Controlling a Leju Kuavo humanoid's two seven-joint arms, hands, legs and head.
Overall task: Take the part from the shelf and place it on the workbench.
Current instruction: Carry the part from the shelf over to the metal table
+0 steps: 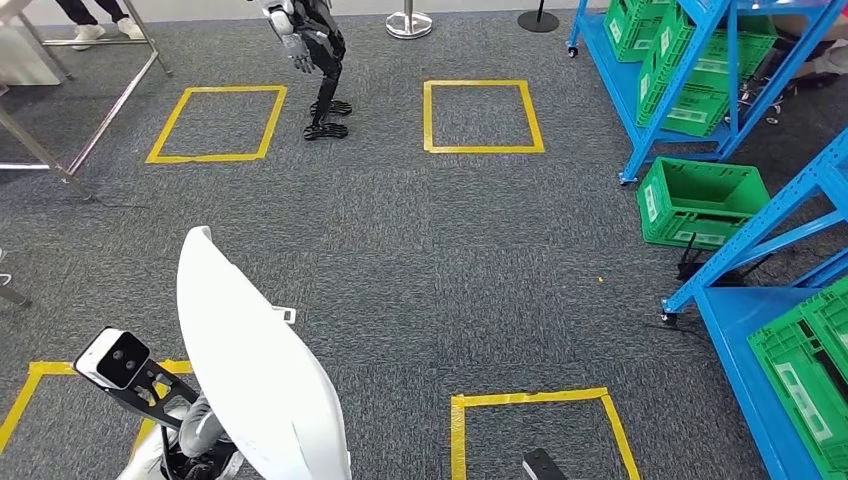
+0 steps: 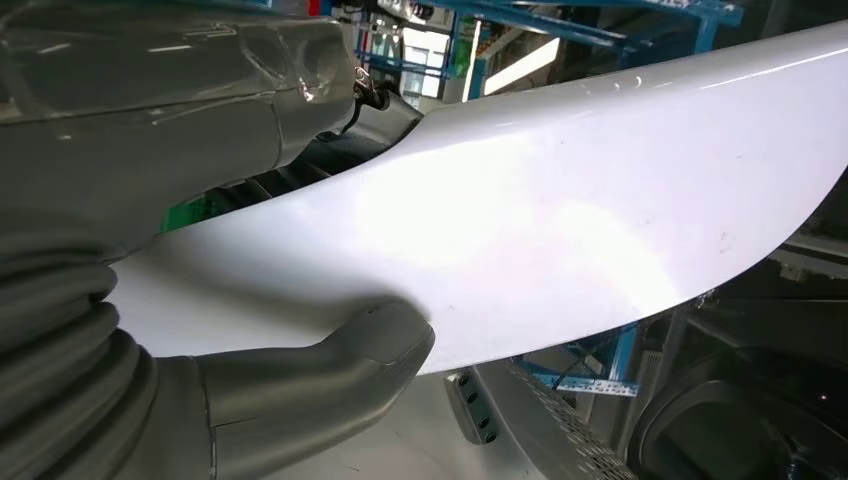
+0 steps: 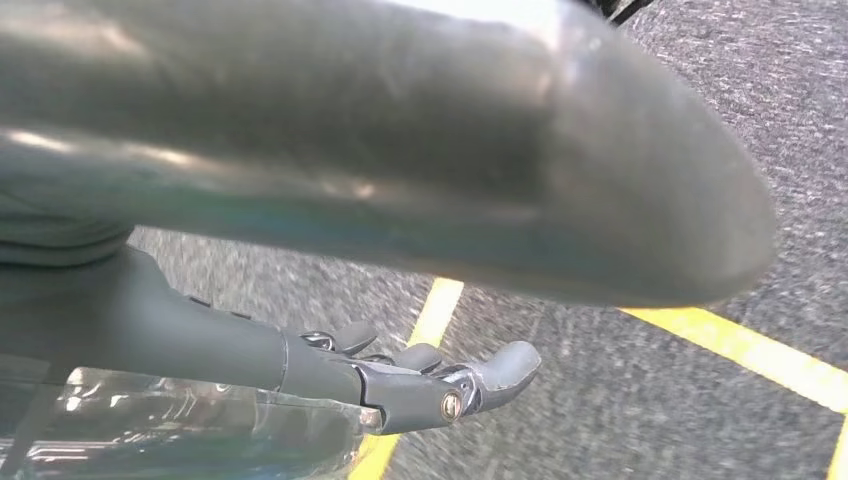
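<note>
Carrying the part (image 1: 255, 370), a long curved white panel, at the lower left of the head view, the left hand (image 1: 200, 430) sits low beneath it with only the base end gripped, so the tall free end could sway and twist loose, in my judgement, if the robot turns sharply. In that same view the grey carpet (image 1: 400, 260) lies open through the centre, marked by yellow tape squares (image 1: 483, 116), while blue shelves (image 1: 740, 90) holding green crates (image 1: 700, 200) crowd the right edge, another robot (image 1: 315, 60) stands at top centre, and metal table legs (image 1: 100, 100) slant down the upper left; the panel's far tip could clip any of these on a wide swing. In the left wrist view the grey thumb (image 2: 370, 350) presses against the panel's glossy white surface, which runs from lower left to upper right; the smooth finish looks slippery, so the hold may creep. In the right wrist view the right hand (image 3: 420, 380) hangs over carpet and yellow tape with its fingers loosely extended, holding nothing, so it offers no support to the panel.
</note>
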